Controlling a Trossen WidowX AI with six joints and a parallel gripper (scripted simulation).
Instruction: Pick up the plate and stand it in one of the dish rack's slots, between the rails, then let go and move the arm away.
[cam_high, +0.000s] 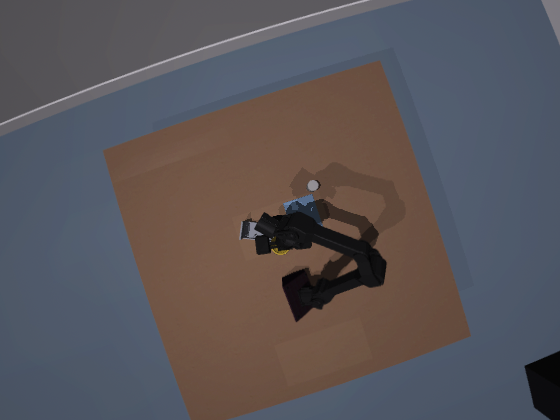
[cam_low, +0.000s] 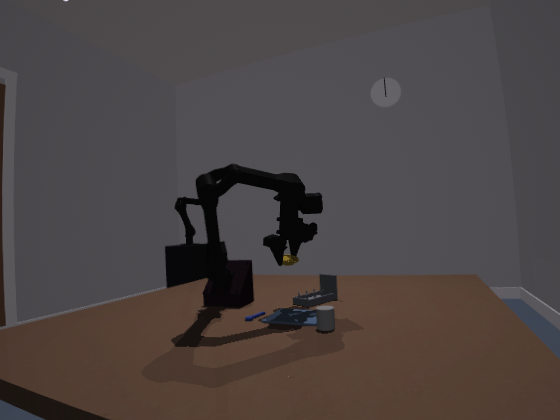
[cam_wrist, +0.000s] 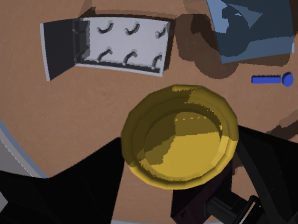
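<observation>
Brown table top carries a grey dish rack, a blue cloth, a small blue tool and a white cup. High above them the gripper is clamped on the yellow plate, fingers spread fairly wide across it (hollow face toward the wrist camera). From the wrist view, the rack lies just beyond the plate's rim.

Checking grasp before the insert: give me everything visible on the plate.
The plate is a round yellow dish, glossy, with a raised rim and a shallow well facing the wrist camera. The gripper is shut on it at the rim, holding it in the air well above the table, touching nothing else. The dish rack lies below and beyond it.
</observation>
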